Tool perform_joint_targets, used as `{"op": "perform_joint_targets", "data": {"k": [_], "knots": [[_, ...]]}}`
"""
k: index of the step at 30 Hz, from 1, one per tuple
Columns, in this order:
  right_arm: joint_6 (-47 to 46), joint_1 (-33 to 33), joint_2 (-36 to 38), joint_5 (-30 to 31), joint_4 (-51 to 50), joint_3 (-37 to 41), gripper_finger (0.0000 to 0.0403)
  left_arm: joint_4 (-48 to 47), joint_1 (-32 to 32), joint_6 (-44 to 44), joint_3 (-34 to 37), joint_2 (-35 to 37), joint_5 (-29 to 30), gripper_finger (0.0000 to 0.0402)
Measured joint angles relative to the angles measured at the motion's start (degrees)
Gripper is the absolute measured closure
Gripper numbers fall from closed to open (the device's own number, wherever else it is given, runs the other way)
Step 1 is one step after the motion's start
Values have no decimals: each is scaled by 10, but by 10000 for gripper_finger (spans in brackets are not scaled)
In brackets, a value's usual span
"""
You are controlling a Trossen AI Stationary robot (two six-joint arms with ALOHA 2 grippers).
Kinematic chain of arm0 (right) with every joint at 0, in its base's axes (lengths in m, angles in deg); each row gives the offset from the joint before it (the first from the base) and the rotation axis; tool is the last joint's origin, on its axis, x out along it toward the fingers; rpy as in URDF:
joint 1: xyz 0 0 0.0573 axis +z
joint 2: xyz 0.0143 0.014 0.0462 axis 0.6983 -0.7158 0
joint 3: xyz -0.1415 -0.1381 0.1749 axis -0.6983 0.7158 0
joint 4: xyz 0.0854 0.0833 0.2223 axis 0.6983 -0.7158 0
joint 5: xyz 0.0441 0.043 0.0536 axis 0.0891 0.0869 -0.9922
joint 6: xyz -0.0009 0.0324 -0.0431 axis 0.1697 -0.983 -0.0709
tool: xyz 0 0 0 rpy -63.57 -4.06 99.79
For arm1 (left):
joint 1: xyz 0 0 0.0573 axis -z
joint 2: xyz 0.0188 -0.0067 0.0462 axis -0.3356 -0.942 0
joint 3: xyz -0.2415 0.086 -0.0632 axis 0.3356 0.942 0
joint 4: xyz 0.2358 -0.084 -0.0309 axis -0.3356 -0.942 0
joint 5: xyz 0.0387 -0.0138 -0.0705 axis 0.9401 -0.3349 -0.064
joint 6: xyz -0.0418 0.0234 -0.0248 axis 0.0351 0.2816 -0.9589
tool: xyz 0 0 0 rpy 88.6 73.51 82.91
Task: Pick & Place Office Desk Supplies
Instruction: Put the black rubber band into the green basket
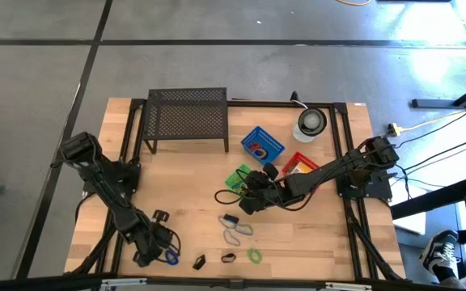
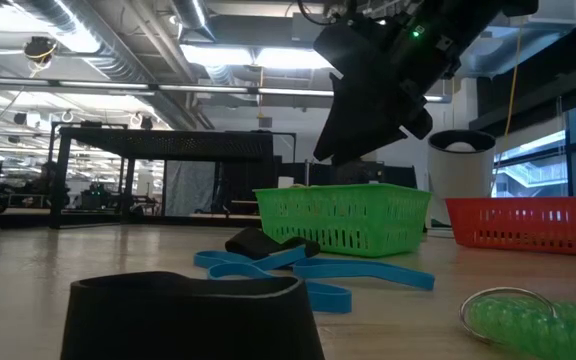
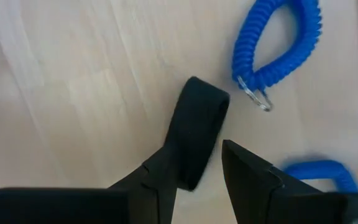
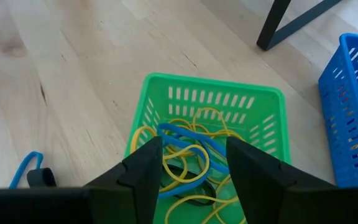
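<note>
My left gripper [image 3: 197,151] is open near the table's front left [image 1: 148,249], its fingers pointing down. They stand on either side of the near end of a black band [image 3: 197,124] that lies flat on the wood. A blue coil loop [image 3: 278,50] lies just beyond the band [image 1: 171,259]. My right gripper [image 4: 194,149] is open and empty above the green basket [image 4: 210,118], which holds yellow and blue rubber bands [image 4: 185,155]. Blue loops [image 1: 235,228], small black pieces [image 1: 199,261] and a green coil [image 1: 255,255] lie on the table. My left gripper has the black band's near end [image 3: 188,168] between its open fingers, which come from above. I cannot tell whether either finger touches it. The band lies flat on the table.
A black mesh rack [image 1: 187,117] stands at the far side. A blue basket [image 1: 262,145], a red basket [image 1: 300,164] and a round white and grey object [image 1: 311,121] stand at the far right. In the low view a black band [image 2: 188,315] lies close in front.
</note>
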Motion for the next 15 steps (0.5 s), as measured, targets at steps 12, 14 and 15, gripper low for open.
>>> {"op": "perform_joint_targets", "data": {"k": [12, 14, 15], "knots": [[-1, 0, 0, 0, 0, 0, 225, -6, 0, 108, 0, -27, 132, 286], [-2, 0, 0, 0, 0, 0, 225, -7, -1, 108, 0, -31, 150, 295], [-2, 0, 0, 0, 0, 0, 225, -7, -1, 109, 0, -32, 154, 303]]}}
